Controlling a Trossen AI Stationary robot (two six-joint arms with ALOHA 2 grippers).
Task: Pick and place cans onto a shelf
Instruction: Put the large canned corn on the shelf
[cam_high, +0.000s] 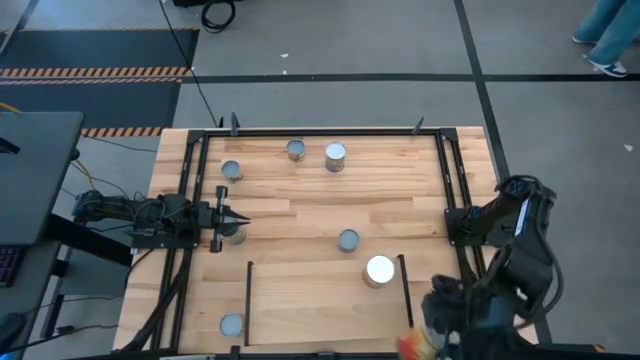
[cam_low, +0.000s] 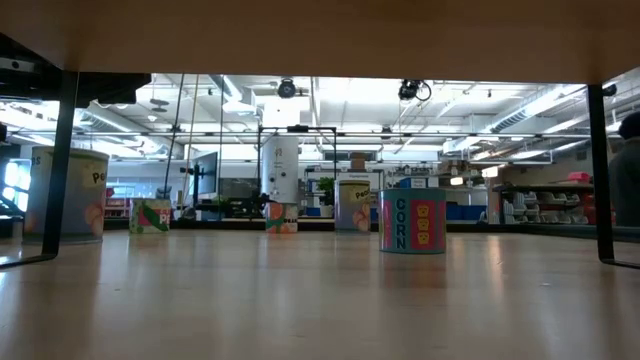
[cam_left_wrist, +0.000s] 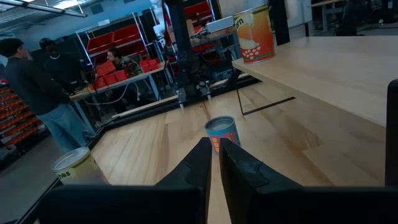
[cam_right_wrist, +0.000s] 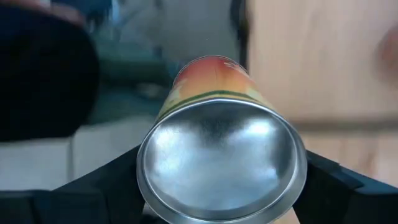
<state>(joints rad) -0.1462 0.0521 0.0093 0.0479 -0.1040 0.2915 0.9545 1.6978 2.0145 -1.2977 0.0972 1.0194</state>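
The shelf is a light-wood panel between black rails at the table's near middle. A white-topped can stands on it. Grey-topped cans stand on the table at the far left, the far middle, the centre and the near left. My left gripper is shut and empty at the table's left, beside another can. My right gripper at the near right corner is shut on an orange can. My right gripper pinches the orange can by its round side wall, near its bare metal end, one finger on each side. That end faces the wrist camera and the can's length points away along the fingers. The contact spots themselves are hidden by the can.
Black frame rails run along the table's left, far and right sides. The low view looks under the shelf's board between its black uprights, with a CORN can ahead. People stand beyond the table.
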